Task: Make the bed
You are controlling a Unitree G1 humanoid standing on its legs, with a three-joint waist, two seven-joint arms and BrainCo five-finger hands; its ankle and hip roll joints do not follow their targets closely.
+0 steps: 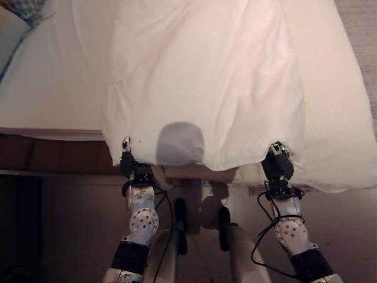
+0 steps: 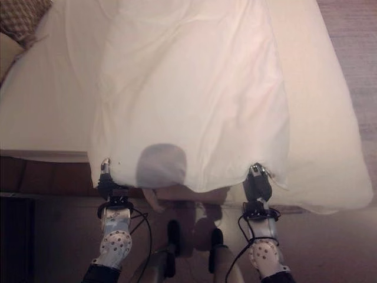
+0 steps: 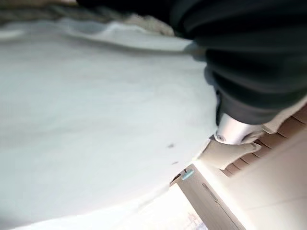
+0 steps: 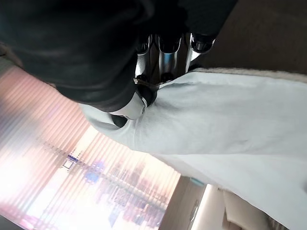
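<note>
Below me, the bed (image 1: 41,88) is taking up most of the head views, its white mattress running out past both of my arms. Over it a white duvet (image 1: 206,76) is lying lengthwise, its near edge hanging off the foot of the bed toward me, wrinkled down the middle. A patterned pillow (image 2: 20,17) is sitting at the far left corner of the bed. My left hand (image 1: 127,158) is gripping the duvet's near left corner, cloth lying smooth by the fingers in the left wrist view. My right hand (image 2: 257,177) is clamping the near right corner, fingers (image 4: 165,57) curling under the hem with the thumb pinching on top. Both corners are being held just off the bed's edge.
</note>
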